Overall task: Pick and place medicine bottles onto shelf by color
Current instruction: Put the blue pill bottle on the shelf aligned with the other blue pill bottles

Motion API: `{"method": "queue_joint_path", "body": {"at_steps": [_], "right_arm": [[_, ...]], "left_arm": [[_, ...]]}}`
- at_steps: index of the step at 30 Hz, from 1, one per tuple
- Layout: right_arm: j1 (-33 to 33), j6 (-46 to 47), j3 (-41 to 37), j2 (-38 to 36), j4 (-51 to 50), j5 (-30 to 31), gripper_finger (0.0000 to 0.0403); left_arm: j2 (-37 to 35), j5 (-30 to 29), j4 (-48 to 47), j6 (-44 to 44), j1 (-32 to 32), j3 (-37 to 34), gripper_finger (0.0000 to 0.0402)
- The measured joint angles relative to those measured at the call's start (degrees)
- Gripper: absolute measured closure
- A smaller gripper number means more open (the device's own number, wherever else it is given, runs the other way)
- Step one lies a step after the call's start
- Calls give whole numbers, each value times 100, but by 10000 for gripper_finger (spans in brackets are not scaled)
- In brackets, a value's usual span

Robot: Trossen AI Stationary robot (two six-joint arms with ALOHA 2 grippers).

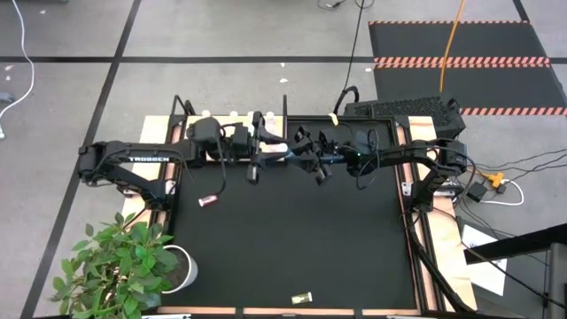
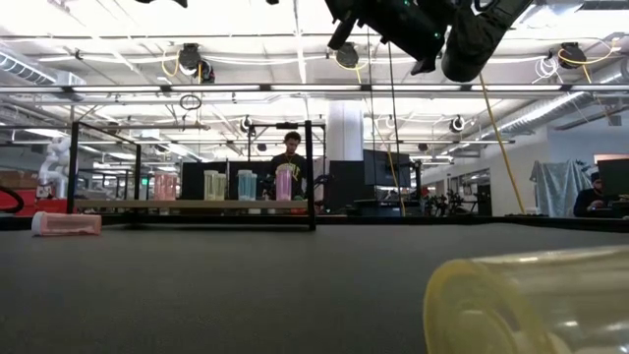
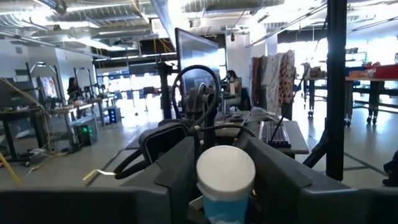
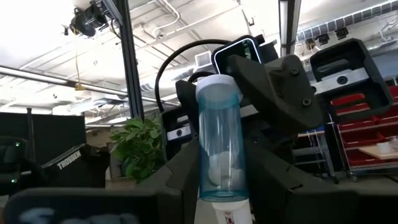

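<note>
A light blue medicine bottle (image 4: 221, 146) with a white cap (image 3: 225, 169) hangs in the air over the far middle of the black mat (image 1: 292, 239), between both grippers. My right gripper (image 4: 224, 202) is shut on its lower end and my left gripper (image 3: 225, 183) on its cap end. A pink bottle (image 1: 207, 201) lies on its side on the mat's left part. A yellow one (image 1: 303, 299) lies near the front edge. The shelf (image 2: 197, 206) stands at the far edge and bears several upright bottles (image 2: 246, 184). My left gripper has the bottle's white cap (image 3: 214, 163) between its two fingers (image 3: 177, 177), one on either side, reaching in roughly level from the table's left. The bottle is clear of the mat. My right gripper pinches the bottle's lower end (image 4: 222, 186) between its two fingers (image 4: 283, 186), coming from the table's right and slanting upward. The bottle stands along the fingers, cap end away from the wrist, lifted clear.
A potted plant (image 1: 124, 261) stands at the table's near left corner. A black frame post (image 2: 311, 175) rises at the shelf. A keyboard (image 1: 403, 111) lies beyond the far right edge. A person (image 2: 287, 162) sits in the room behind.
</note>
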Motion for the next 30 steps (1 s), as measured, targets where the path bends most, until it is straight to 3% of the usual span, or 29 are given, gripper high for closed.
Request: {"method": "queue_joint_path", "body": {"at_steps": [7,16,25,30], "right_arm": [[0,118,0,0,-4,17,300],[-29,101,-2,4,-76,160,289],[-298,365,-4,0,-649,138,172],[-489,450,-4,0,-1584,-182,108]], "left_arm": [[0,179,-4,-138,112,0,282],[-4,190,-73,-194,235,0,280],[-39,120,-354,-232,461,2,282],[-369,-79,-998,-7,654,4,283]]}}
